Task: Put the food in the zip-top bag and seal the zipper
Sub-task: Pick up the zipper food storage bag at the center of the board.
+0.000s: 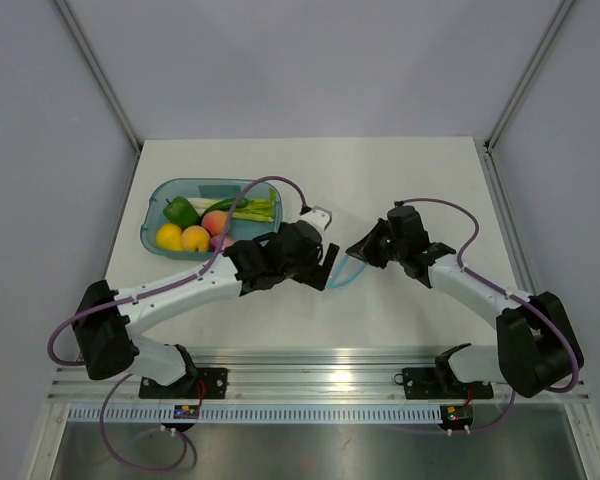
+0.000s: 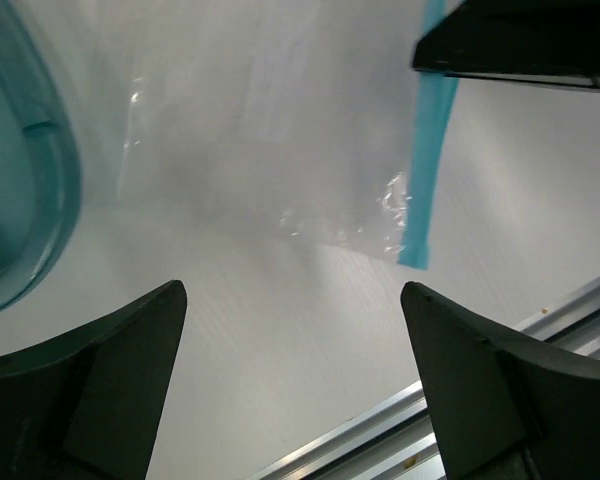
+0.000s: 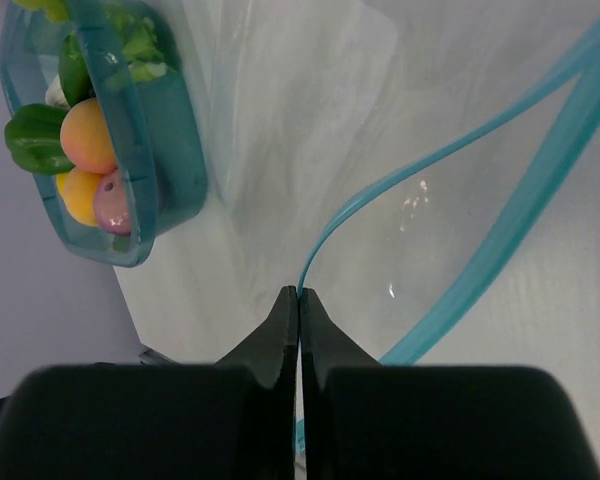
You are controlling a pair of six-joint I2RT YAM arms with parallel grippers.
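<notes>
at the far left of the table (image 1: 400, 180) sits a teal tray (image 1: 156, 205), and all the food (image 1: 195, 238) lies inside it: a yellow piece, an orange one and a pink one along the near side, a dark green piece behind them, and the long green stalks (image 1: 252, 210) across the right end. none of it is in the bag.

just right of the tray, the left gripper (image 2: 292, 295) hovers over the table with its jaws spread wide and nothing between them. its two dark fingers (image 2: 110, 400) frame bare table surface, and the metal rail (image 2: 380, 430) at the near table edge shows beyond them.

the zip-top bag (image 2: 260, 130) lies between the two grippers, near the tray's right end; whether it touches the tray cannot be told. it is clear and crinkly, hard to make out from above, and nothing can be seen inside it. the zipper (image 2: 432, 150) runs along its right edge as a thin light-blue strip.

on the right, the right gripper (image 3: 299, 295) has its jaws pressed together, pinching one thin lip of the zipper at its tips. in the right wrist view that lip curves up and away from the fingers, while the second blue lip runs apart from it lower down, so the bag's mouth gapes there. in the left wrist view one of the right gripper's black fingers meets the upper end of the blue strip.
</notes>
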